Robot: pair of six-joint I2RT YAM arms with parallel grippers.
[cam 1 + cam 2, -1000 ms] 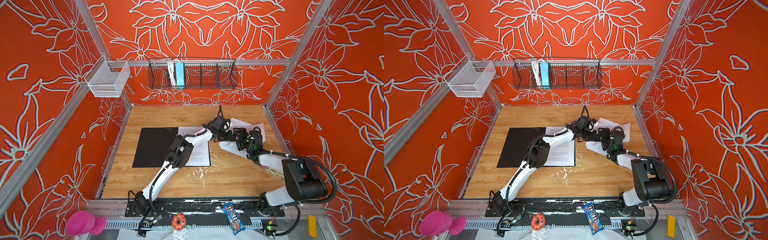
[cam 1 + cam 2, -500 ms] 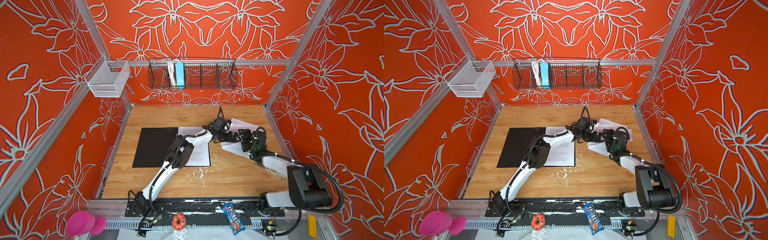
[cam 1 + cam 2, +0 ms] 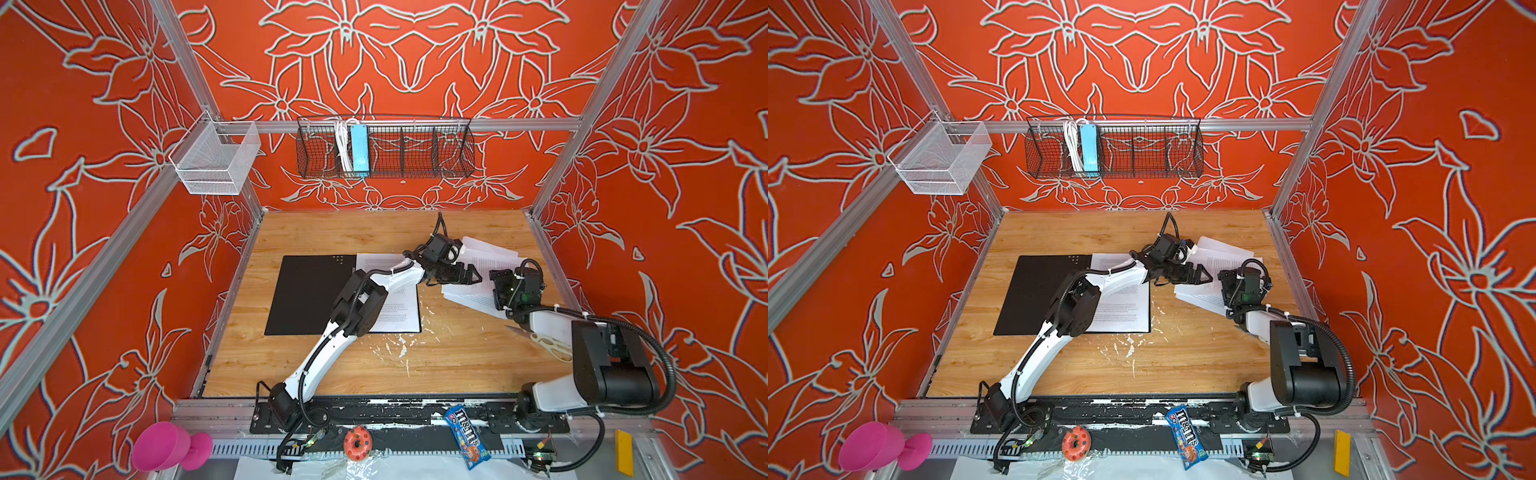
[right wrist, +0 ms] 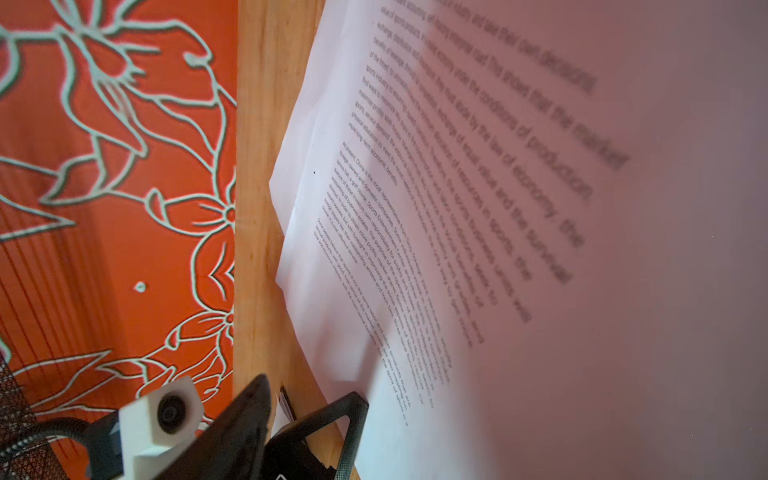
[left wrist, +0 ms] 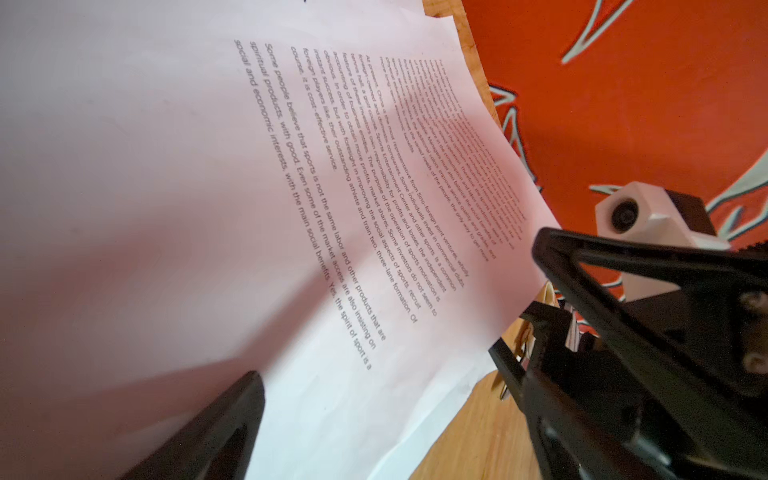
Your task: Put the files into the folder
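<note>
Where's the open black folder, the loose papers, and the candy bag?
folder point(image 3: 309, 291): in a top view, bare black inside, left half.
loose papers point(image 3: 492, 254): in a top view, white far edge of the pile.
candy bag point(image 3: 467, 435): in a top view, middle of the wrapper.

The 2 arms match: white shells on the links, black housings at the joints. The left arm point(image 3: 328, 353) has a black ribbed cable point(image 3: 351, 291) bowing past its elbow and white ties along its links. The right arm point(image 3: 552, 326) has a bulky black drum point(image 3: 615, 378) at 1 joint, ringed by a thick black ribbed hose point(image 3: 667, 370), and a green light point(image 3: 524, 297) near the wrist. The left gripper point(image 3: 467, 276) has black fingers point(image 5: 216, 419) shaped as open triangles; 2 screws point(image 5: 753, 300) show on the right gripper's body. Each wrist camera point(image 5: 640, 220) is a white faceted block with 1 round lens.
</note>
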